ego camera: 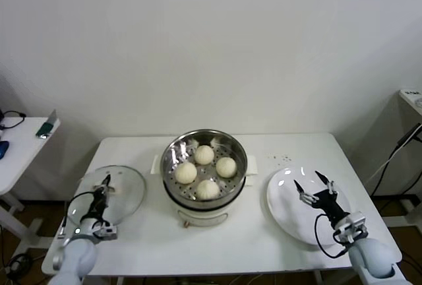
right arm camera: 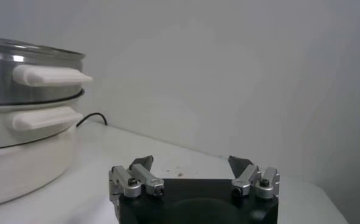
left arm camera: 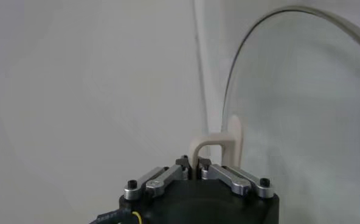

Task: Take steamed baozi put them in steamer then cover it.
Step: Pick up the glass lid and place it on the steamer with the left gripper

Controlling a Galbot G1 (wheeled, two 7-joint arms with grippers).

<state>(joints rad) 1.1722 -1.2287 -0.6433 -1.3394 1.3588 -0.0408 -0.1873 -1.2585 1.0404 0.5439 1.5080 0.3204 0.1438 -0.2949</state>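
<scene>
Left claw point(left arm camera: 196, 172) clamped on lid point(ego camera: 122, 192) handle point(left arm camera: 219, 146); steamer point(ego camera: 204, 166) lies to its right. Right claw point(ego camera: 315, 185) apart over plate point(ego camera: 287, 212).

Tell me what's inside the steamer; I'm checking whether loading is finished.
Four steamed baozi sit on the perforated floor of the steamer, uncovered. The glass lid lies on the table to the robot's left. Below the floor is hidden.

steamer point(right arm camera: 28, 85) on table, right tool point(right arm camera: 192, 165) spread
</scene>
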